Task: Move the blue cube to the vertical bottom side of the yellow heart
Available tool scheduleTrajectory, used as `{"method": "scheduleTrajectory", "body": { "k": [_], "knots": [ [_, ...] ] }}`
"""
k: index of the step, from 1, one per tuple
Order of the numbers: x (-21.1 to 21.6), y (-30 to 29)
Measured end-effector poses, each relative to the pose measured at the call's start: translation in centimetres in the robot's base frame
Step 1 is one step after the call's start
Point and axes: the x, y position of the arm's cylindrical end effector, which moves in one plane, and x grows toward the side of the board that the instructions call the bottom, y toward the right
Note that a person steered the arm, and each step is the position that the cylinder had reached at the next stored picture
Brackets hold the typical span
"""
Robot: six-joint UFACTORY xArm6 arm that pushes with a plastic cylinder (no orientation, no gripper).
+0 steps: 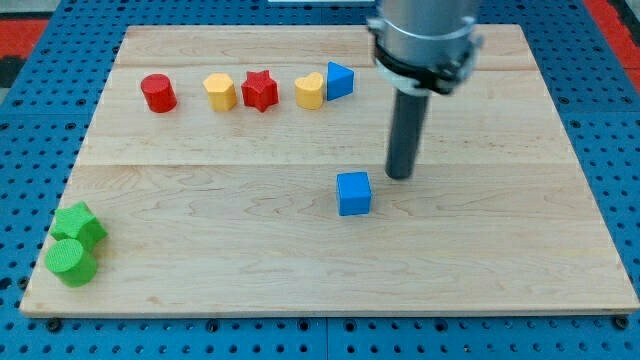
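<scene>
The blue cube [353,193] lies near the middle of the wooden board. The yellow heart [309,91] sits in the row near the view's top, up and to the left of the cube. A blue triangular block [339,80] touches the heart's right side. My tip [400,176] rests on the board just right of the cube and slightly above it, with a small gap between them.
A red cylinder [158,93], a yellow hexagon [220,92] and a red star [260,90] stand in the top row left of the heart. Two green blocks [75,243] sit at the board's bottom left corner. The board [500,250] lies on a blue pegboard.
</scene>
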Motion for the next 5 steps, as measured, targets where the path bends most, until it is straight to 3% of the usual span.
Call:
{"method": "scheduleTrajectory", "body": {
  "k": [1,4,5],
  "knots": [
    [2.6,-5.5],
    [-4.1,-11.4],
    [1.4,-13.0]
  ]
}}
